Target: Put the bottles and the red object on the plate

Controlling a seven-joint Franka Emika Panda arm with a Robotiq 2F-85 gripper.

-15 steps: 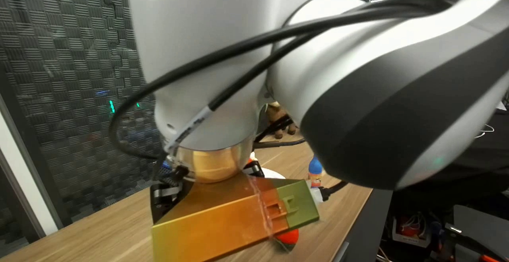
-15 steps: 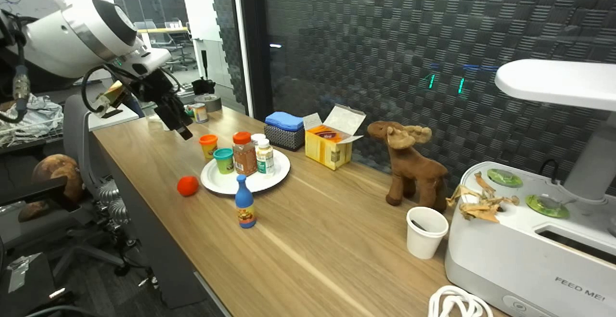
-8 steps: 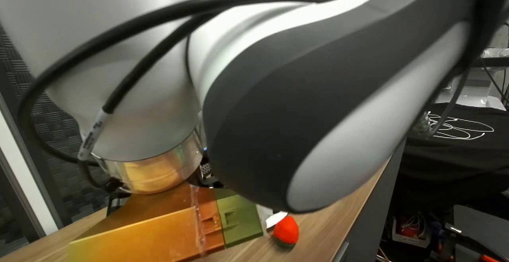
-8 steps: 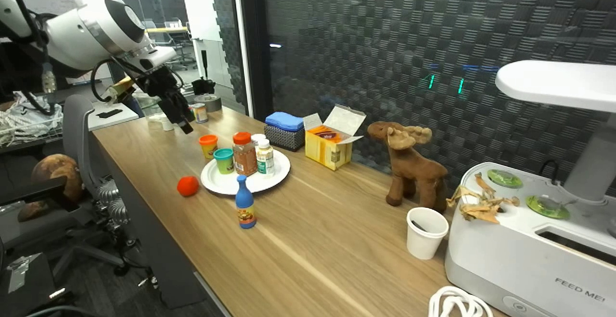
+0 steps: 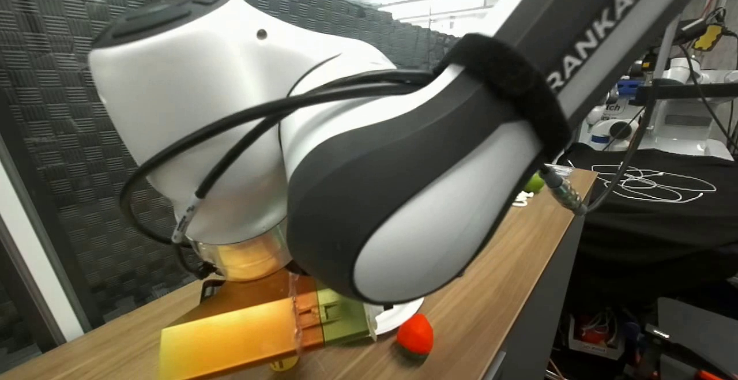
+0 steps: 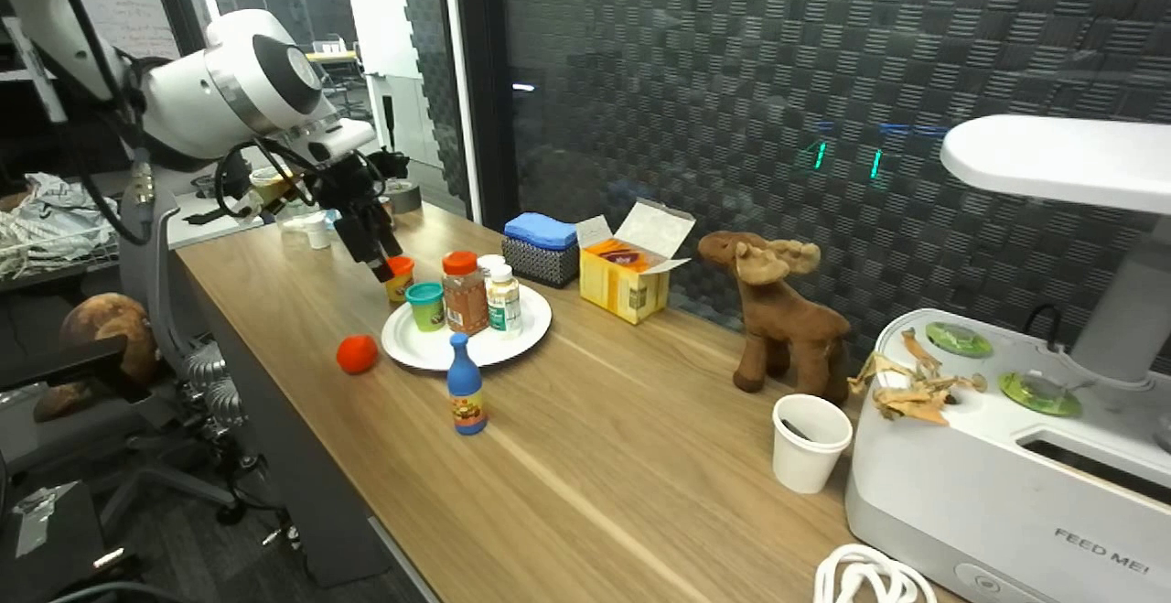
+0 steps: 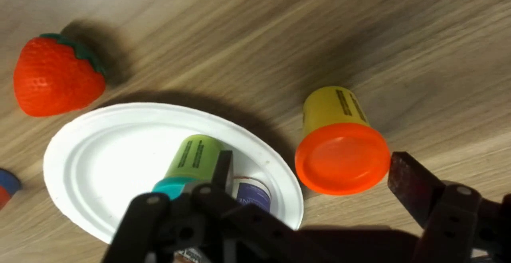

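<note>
My gripper (image 7: 312, 169) is open above the yellow jar with an orange lid (image 7: 341, 159), which stands on the table beside the plate. The lid appears between the fingers, close to the right one; contact cannot be told. On the white plate (image 6: 412, 349) are a green jar with a teal lid (image 6: 426, 312), a red-capped bottle (image 6: 465, 299), a white bottle (image 6: 504, 301) and a white-lidded one (image 6: 491, 262) partly hidden behind. The red object, a strawberry with green leaves (image 7: 56, 81), lies on the table off the plate's rim. A blue bottle (image 6: 466, 388) stands upright just outside the plate.
A dark box with a blue top (image 6: 542, 246) and an open yellow box (image 6: 627, 283) stand along the back wall. Further along are a brown moose toy (image 6: 787, 319), a white cup (image 6: 810, 443) and a white planter (image 6: 988, 484). Cans stand behind the gripper.
The arm has swung across, and the gripper has come lower and nearer the orange-lidded jar, staying open. Jars, bottles, strawberry and plate have not moved.
</note>
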